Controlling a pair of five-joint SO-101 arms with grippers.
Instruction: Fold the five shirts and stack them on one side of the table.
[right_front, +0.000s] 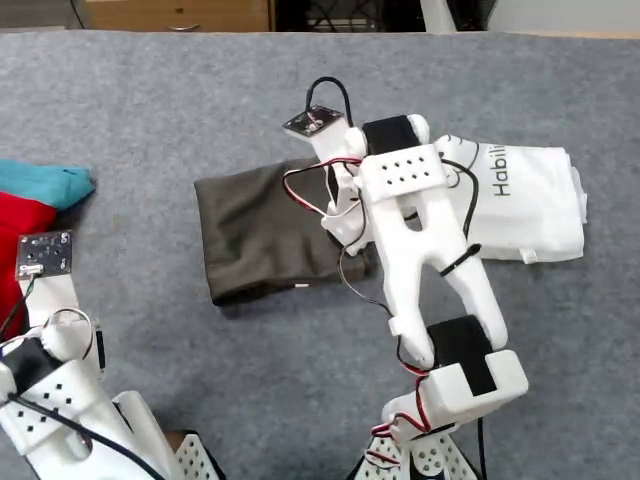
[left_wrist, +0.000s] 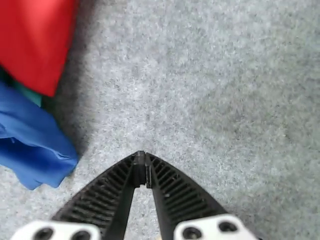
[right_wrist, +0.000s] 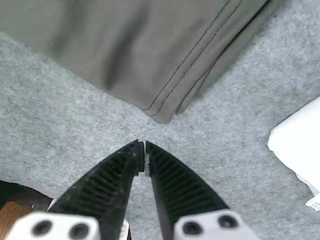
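Shut-tipped, the right gripper (right_wrist: 144, 150) hangs just off the hemmed corner of the olive shirt (right_wrist: 135, 45), midway between the side edges of the tabletop (right_wrist: 240, 165); I'd open wide, then pinch all layers there.

A grey, felt-like mat (right_front: 150, 130) ran from edge to edge underneath everything; beyond its far edge stood a light wooden cabinet (right_front: 175, 14).

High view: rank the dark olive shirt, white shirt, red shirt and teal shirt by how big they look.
1. dark olive shirt
2. white shirt, slightly smaller; the right arm covers part of both
3. red shirt and teal shirt: alike, both cut by the frame's edge
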